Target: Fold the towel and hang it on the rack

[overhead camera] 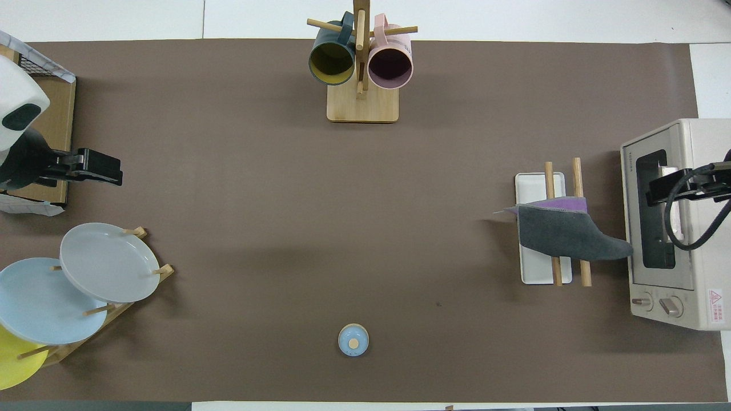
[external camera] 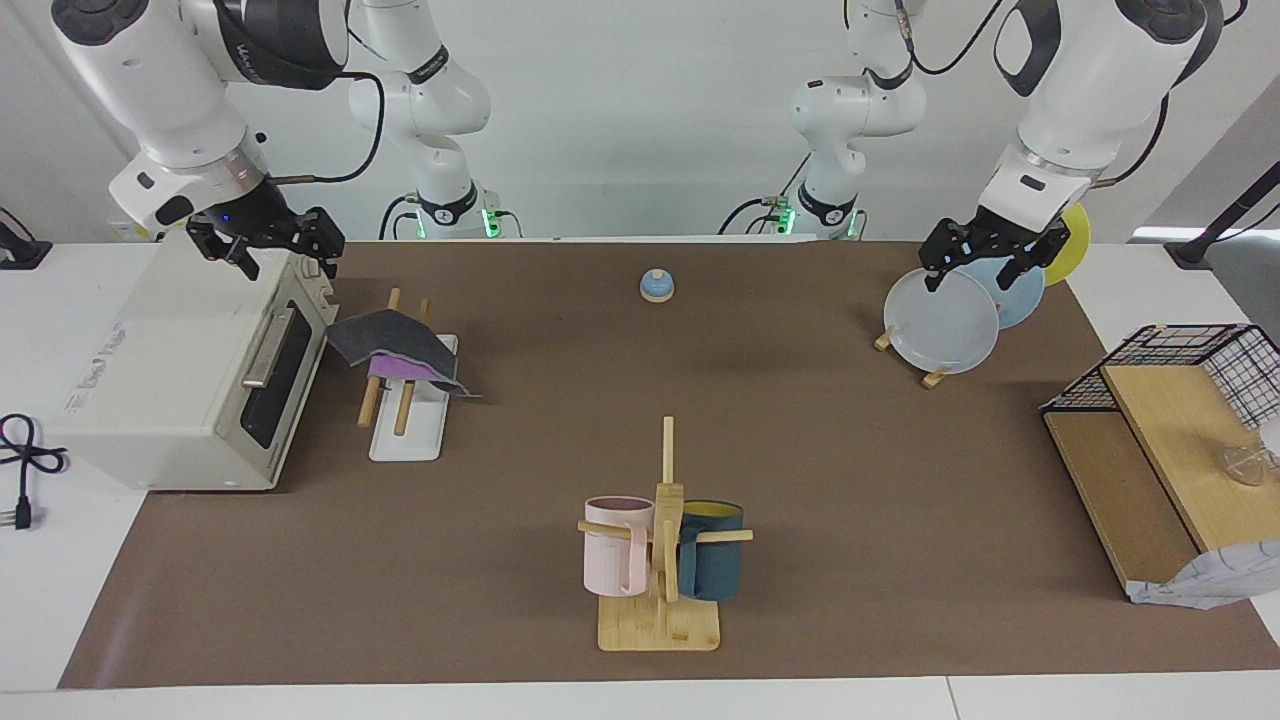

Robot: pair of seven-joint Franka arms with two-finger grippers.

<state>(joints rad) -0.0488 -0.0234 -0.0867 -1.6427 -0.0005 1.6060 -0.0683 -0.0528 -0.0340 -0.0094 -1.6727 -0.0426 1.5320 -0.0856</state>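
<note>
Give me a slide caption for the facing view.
Folded towel draped over the rack beside the toaster oven; right gripper above the oven, left gripper beside the plates.

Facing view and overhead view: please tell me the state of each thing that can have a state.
towel: folded, draped over the rack's rods.
rack: flat on the table, carrying the towel.
toaster oven: door closed.
pink mug: hanging on the mug tree.
dark blue mug: hanging on the mug tree.
left gripper: open, beside the plates.
right gripper: open, over the toaster oven.
</note>
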